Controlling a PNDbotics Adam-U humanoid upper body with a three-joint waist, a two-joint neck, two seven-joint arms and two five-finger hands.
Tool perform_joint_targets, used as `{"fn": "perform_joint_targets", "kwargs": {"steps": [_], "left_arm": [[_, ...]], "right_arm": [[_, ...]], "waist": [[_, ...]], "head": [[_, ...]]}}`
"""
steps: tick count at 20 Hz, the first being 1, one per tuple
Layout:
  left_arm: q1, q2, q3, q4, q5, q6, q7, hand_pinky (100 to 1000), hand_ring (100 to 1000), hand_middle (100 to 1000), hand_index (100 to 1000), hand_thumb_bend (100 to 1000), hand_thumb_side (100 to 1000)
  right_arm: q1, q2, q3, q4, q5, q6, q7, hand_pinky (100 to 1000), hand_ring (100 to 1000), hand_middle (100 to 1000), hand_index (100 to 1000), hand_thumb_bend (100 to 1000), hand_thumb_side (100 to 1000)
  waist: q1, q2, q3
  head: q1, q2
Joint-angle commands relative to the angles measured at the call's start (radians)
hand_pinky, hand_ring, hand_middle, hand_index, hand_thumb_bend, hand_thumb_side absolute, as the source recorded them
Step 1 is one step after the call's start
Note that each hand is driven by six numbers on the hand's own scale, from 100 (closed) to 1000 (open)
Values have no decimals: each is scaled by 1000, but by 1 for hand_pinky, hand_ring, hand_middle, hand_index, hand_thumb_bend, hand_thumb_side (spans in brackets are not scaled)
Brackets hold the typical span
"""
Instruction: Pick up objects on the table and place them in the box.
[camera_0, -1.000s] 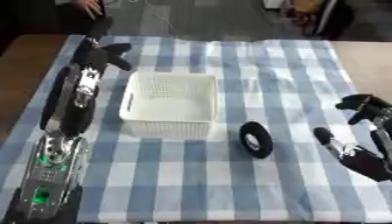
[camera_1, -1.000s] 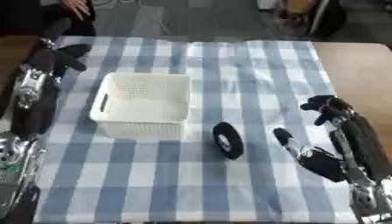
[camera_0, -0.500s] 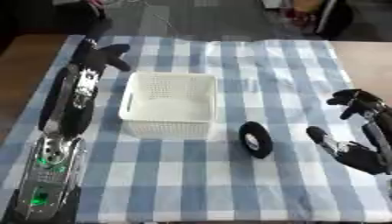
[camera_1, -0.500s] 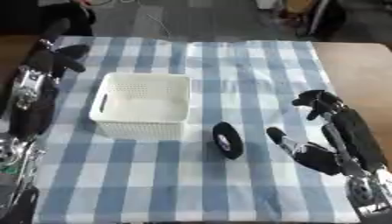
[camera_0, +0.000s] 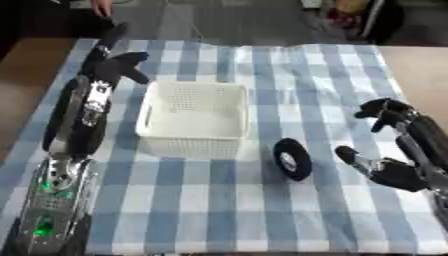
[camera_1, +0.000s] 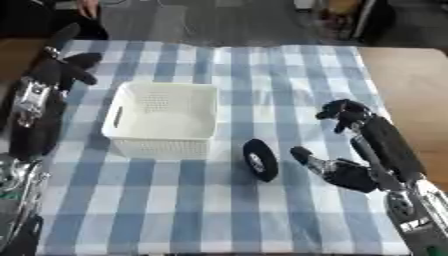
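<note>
Since a second ago, the right hand (camera_1: 354, 150) has been brought leftward, close beside the black wheel (camera_1: 260, 159), fingers spread and empty. The wheel stands on the checked tabletop (camera_1: 280, 80), just beside the white box (camera_1: 162, 120); grasping appears imminent. The left hand (camera_0: 114, 65) hangs idle, holding nothing.

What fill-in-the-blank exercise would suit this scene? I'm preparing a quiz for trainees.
1. The white perforated plastic basket holds ____ objects.
2. The black wheel-shaped object stands on its edge on the blue-and-white checked ____.
3. The hand closest to the wheel is the robot's ____ hand.
4. The left hand hovers beside the basket's far ____ corner.

Missing words: no; tablecloth; right; left
</note>
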Motion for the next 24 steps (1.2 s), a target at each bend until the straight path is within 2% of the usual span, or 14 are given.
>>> {"fn": "perform_joint_targets", "kwargs": {"steps": [1,11,18,19,20,24], "left_arm": [[-15,3,-4,-13,3,-1,-5,914,780,1000,560,100,917],[-17,2,-7,-12,5,-1,-11,916,782,1000,559,100,918],[-18,1,-9,-11,7,-1,-14,917,782,1000,559,100,918],[-18,1,-9,-11,7,-2,-14,917,782,1000,559,100,918],[-18,1,-9,-11,7,-1,-14,917,783,1000,559,100,918],[-18,1,-10,-11,8,-2,-15,917,783,1000,558,100,917]], "right_arm": [[-26,-30,2,5,-7,-5,7,657,551,765,765,638,880],[-68,-36,32,46,-6,-24,30,657,559,768,766,639,873],[-94,-41,59,36,-3,-46,54,656,562,769,767,639,873],[-95,-40,62,34,-2,-48,58,656,563,769,767,662,867],[-96,-38,67,33,-2,-51,62,656,563,770,767,639,870],[-100,-31,81,32,2,-61,76,656,564,770,767,639,869]], "waist": [[1,-6,2],[3,-5,4],[4,-5,5],[4,-5,5],[4,-5,5],[4,-5,6]], "head": [[-13,1],[-21,1],[-24,1],[-24,1],[-24,1],[-23,1]]}}
